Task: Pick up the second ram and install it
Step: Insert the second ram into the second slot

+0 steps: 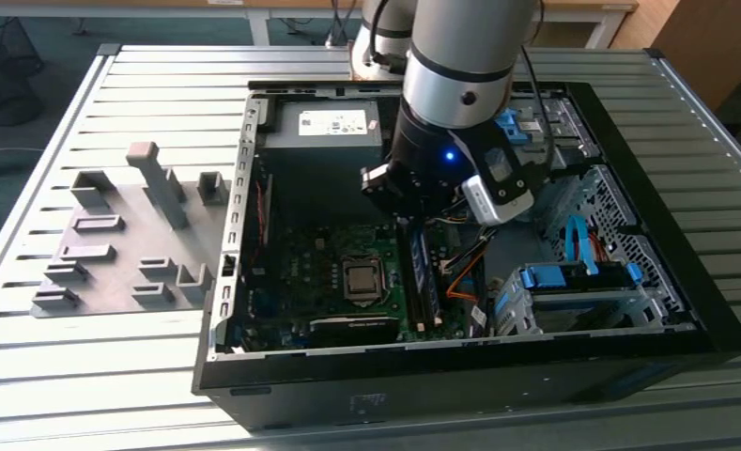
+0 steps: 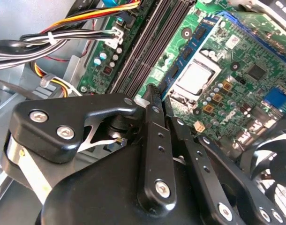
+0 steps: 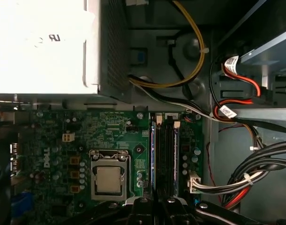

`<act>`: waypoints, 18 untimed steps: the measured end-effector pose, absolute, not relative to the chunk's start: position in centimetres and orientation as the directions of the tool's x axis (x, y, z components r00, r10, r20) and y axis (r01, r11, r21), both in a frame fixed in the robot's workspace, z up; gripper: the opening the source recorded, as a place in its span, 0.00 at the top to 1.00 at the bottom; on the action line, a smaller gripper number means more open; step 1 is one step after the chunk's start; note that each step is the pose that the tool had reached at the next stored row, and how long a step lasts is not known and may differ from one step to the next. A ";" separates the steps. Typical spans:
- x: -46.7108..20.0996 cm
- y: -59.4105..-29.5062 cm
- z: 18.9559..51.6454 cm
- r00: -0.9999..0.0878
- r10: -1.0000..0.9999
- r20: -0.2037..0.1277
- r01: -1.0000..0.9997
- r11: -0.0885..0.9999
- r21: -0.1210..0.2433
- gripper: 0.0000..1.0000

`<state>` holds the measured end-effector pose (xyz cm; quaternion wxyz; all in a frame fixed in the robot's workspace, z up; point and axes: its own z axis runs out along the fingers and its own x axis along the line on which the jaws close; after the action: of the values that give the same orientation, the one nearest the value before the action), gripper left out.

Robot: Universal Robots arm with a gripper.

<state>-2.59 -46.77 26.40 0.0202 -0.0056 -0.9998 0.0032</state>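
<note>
Black jaws of the gripper (image 2: 154,93) sit pressed nearly together, seemingly pinching the second ram (image 1: 421,272) edge-on above the memory slots (image 3: 164,145); the insertion step looks in hand; the processor socket (image 3: 108,178) lies just beside; seating calls for square alignment and a straight push.

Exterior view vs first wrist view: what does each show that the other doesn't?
Exterior view alone: the arm, the grey holder blocks on the slatted table, and the whole black computer case. First wrist view alone: the yellow cable and red cables up close. Both: the power supply, processor socket and memory slots.
</note>
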 end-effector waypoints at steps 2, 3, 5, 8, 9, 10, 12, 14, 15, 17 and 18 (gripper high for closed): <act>-2.5 -46.8 26.0 -0.999 0.013 0.041 0.013 1.000 -0.006 0.86; -2.5 -46.8 25.9 -0.999 0.015 0.041 0.015 1.000 -0.007 0.86; -2.4 -46.9 25.6 -0.999 0.019 0.042 0.019 1.000 -0.007 0.86; -2.4 -46.9 25.5 -0.999 0.021 0.042 0.021 1.000 -0.007 0.86; -2.4 -46.9 25.5 -0.999 0.021 0.042 0.021 1.000 -0.007 0.86; -2.4 -46.9 25.5 -0.999 0.021 0.042 0.021 1.000 -0.007 0.86; -2.4 -46.9 25.5 -0.999 0.021 0.042 0.021 1.000 -0.007 0.86; -2.4 -46.9 25.4 -0.999 0.022 0.042 0.022 1.000 -0.007 0.86; -2.4 -47.0 25.3 -0.999 0.023 0.042 0.023 1.000 -0.008 0.86; -2.4 -47.0 25.0 -0.999 0.027 0.042 0.026 1.000 -0.008 0.86; -2.4 -47.1 24.9 -0.999 0.029 0.042 0.029 1.000 -0.008 0.86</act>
<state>-2.38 -47.07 24.85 0.0211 -0.0144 -0.9997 0.0036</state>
